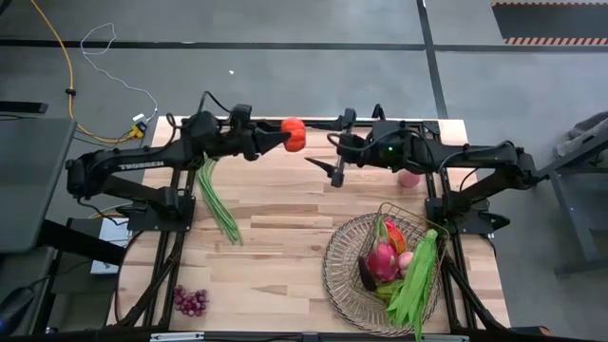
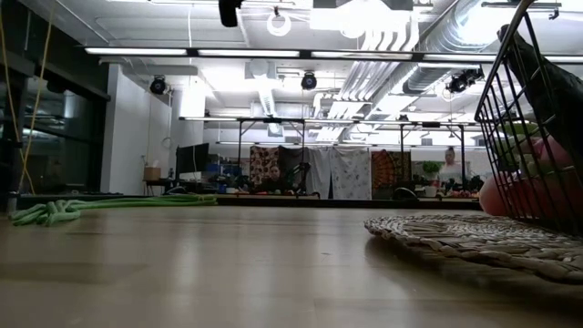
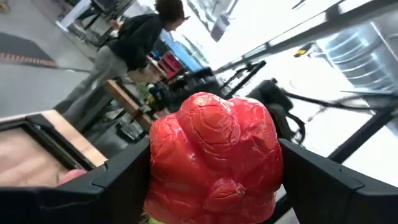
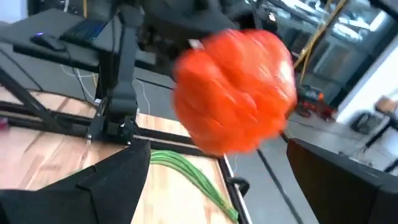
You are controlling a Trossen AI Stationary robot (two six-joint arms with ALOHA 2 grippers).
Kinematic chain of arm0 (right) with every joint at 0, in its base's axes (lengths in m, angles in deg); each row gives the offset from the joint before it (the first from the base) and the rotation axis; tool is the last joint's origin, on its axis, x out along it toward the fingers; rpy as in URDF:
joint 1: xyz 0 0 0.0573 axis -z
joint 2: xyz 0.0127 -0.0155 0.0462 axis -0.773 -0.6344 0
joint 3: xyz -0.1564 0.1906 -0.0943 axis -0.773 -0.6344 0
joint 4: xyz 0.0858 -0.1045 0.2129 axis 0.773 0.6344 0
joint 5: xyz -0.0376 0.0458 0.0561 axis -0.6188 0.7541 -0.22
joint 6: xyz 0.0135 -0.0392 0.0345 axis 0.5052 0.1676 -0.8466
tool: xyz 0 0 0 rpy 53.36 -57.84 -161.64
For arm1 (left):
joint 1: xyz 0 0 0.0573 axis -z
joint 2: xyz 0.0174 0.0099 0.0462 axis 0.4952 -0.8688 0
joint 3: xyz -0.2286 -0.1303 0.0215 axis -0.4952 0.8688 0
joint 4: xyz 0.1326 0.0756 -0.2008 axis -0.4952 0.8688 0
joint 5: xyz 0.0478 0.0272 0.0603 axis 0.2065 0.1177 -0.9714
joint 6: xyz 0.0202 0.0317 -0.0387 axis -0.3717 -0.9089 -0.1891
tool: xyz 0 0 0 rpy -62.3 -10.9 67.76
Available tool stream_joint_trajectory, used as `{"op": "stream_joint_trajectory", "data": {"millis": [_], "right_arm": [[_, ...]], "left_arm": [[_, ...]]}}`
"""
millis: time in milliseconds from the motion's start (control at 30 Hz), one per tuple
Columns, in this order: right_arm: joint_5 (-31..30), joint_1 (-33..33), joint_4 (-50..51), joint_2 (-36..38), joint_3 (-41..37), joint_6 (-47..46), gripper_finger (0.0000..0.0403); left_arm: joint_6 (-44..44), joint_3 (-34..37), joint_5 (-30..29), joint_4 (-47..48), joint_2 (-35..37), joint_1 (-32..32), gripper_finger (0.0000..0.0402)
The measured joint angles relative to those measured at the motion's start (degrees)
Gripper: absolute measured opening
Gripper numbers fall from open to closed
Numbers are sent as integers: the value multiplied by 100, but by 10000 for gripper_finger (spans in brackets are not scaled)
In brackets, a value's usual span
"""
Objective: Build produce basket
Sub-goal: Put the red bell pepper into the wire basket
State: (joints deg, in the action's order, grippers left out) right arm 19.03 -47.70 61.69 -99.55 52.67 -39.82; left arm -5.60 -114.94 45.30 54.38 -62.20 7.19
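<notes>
My left gripper (image 1: 283,136) is shut on an orange-red pumpkin (image 1: 294,134) high over the table's far edge; in the left wrist view the lumpy pumpkin (image 3: 214,155) fills the space between the fingers. My right gripper (image 1: 328,168) stands open just right of it and nearer the table's middle, fingers wide apart (image 4: 217,186) and pointing at the pumpkin (image 4: 236,93) without touching it. The basket (image 1: 344,275) sits at the near right, holding a pink dragon fruit (image 1: 383,258), a green bean bunch (image 1: 418,277) and other produce. My left gripper pinches the pumpkin between its two fingers, one on each opposite side (image 3: 155,168). The fingers (image 3: 118,180) reach in about level from the table's left. The pumpkin hangs lifted clear of the table.
A long green bean bunch (image 1: 218,201) lies on the wood left of centre, purple grapes (image 1: 190,301) at the near left corner. A pink fruit (image 1: 409,178) rests under my right arm. Bare wood spans the table's middle. A person (image 3: 134,43) walks in the room beyond.
</notes>
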Motion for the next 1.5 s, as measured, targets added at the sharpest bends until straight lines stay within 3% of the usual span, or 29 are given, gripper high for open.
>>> {"op": "stream_joint_trajectory", "data": {"millis": [400,600,800,1067,1267,1400,1500], "right_arm": [[6,-38,-96,-2,-7,-448,368],[-33,-45,6,-2,-11,-395,396],[-82,-134,-90,0,-15,-338,398],[-51,-197,130,41,-21,-1479,399],[117,-183,-32,37,-22,-448,399],[652,-212,-37,31,-22,349,399],[525,-222,-42,-30,-20,565,399]], "left_arm": [[253,0,94,141,85,25,299],[342,0,163,134,85,43,299],[640,0,230,132,85,94,299],[1156,-6,41,123,-75,365,299],[1472,-8,74,119,-169,380,299],[1738,-8,135,118,-240,384,299],[1906,-11,160,116,-276,423,299]]}}
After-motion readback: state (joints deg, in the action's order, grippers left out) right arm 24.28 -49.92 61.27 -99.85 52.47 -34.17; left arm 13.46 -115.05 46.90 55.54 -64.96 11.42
